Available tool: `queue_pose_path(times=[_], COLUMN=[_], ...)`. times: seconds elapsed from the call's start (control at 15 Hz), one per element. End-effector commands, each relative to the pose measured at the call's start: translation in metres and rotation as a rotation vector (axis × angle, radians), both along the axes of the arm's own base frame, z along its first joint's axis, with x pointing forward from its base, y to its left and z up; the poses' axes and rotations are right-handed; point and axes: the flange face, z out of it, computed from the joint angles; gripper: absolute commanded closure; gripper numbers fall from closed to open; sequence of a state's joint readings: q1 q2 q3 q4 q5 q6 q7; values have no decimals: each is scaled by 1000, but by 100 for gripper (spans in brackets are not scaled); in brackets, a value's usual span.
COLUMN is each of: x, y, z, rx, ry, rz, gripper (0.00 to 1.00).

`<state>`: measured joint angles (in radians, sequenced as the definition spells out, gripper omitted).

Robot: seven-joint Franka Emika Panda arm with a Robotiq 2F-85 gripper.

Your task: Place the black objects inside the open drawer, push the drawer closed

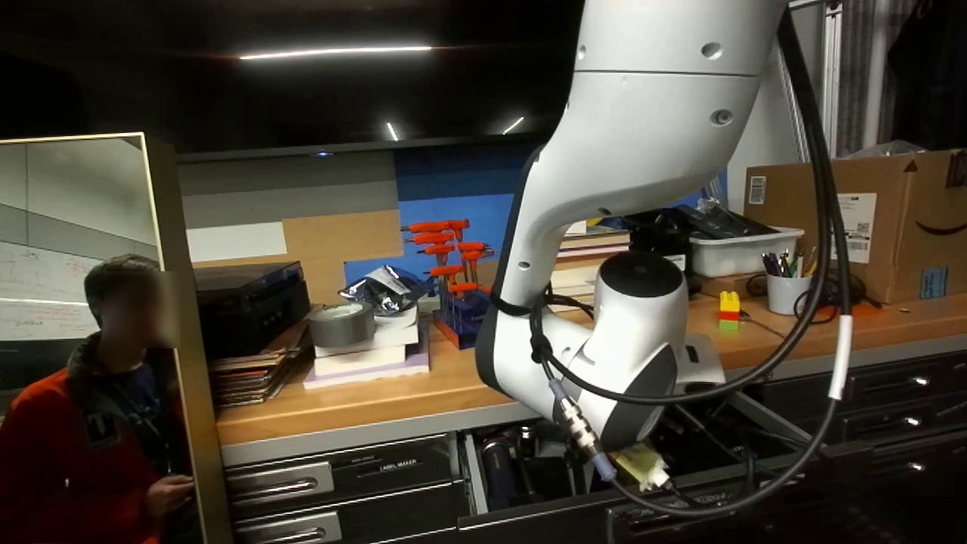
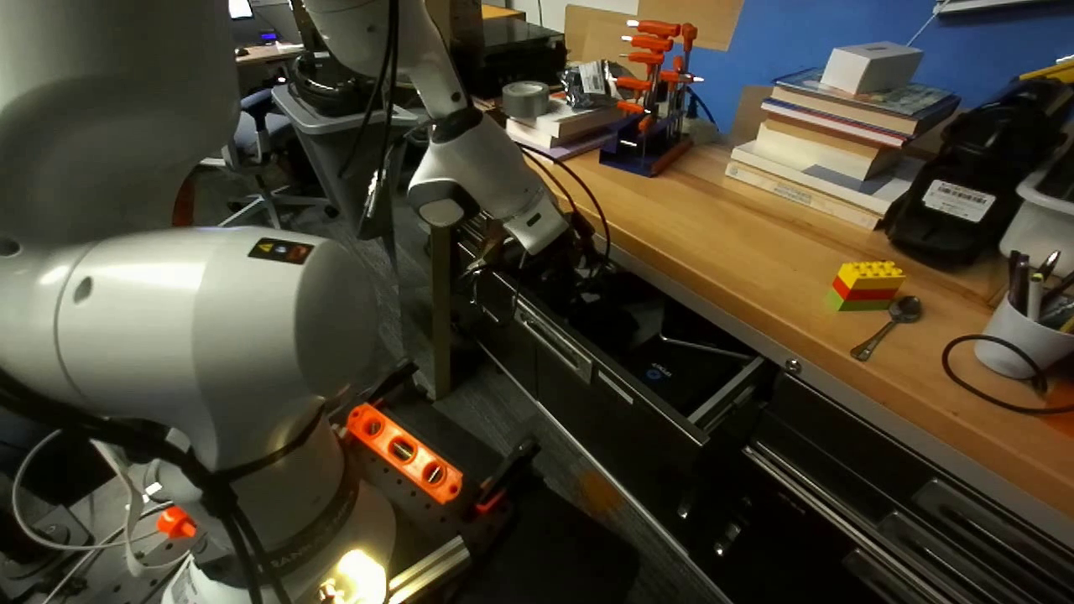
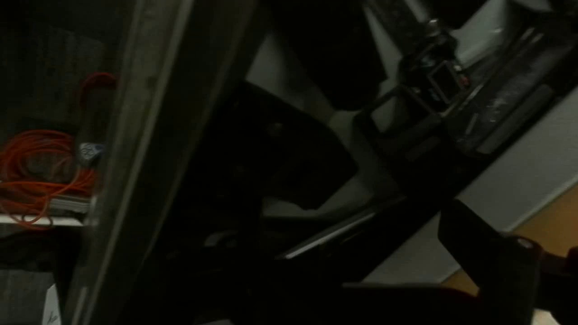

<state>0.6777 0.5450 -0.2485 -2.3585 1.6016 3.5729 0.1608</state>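
Observation:
The open drawer is dark grey metal, pulled out below the wooden counter. Its front shows in an exterior view [image 1: 544, 514] and its rim in an exterior view [image 2: 663, 413]. In the wrist view its front wall [image 3: 149, 113] runs down the left. Several black objects lie inside: a black block [image 3: 307, 158], a small device with a screen [image 3: 445, 81] and a flat black box with a blue logo [image 2: 659, 369]. My gripper [image 3: 350, 225] is low over the drawer, pointing in. Its right finger shows apart on the right; the left is lost in dark. It looks open, nothing clearly held.
The wooden counter [image 2: 713, 226] edge runs just above the drawer. On it stand hex keys [image 2: 654, 75], stacked books [image 2: 822, 151], toy bricks [image 2: 868, 285], a spoon [image 2: 889, 327] and a pen cup [image 2: 1028, 335]. A person [image 1: 98, 423] is beside the cabinet. An orange cable coil [image 3: 40, 176] lies beyond the drawer.

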Motion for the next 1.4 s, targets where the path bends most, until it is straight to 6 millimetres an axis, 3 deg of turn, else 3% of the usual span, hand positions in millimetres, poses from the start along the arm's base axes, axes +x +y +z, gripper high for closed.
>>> queue_pose_path(times=[0.0,0.27,0.53,0.93,1.0,1.13,1.27,1.33], x=[-33,-34,-12,7,9,0,5,-11], y=[-10,6,26,25,21,2,-6,-20], z=[-1,23,63,93,93,68,64,40], rx=[-44,-79,-109,-130,-124,-76,-49,-32], ry=[108,180,235,489,518,545,607,615], rz=[-35,-65,-71,-249,-267,-286,-314,-318], gripper=[0,0,0,0,0,0,0,0])
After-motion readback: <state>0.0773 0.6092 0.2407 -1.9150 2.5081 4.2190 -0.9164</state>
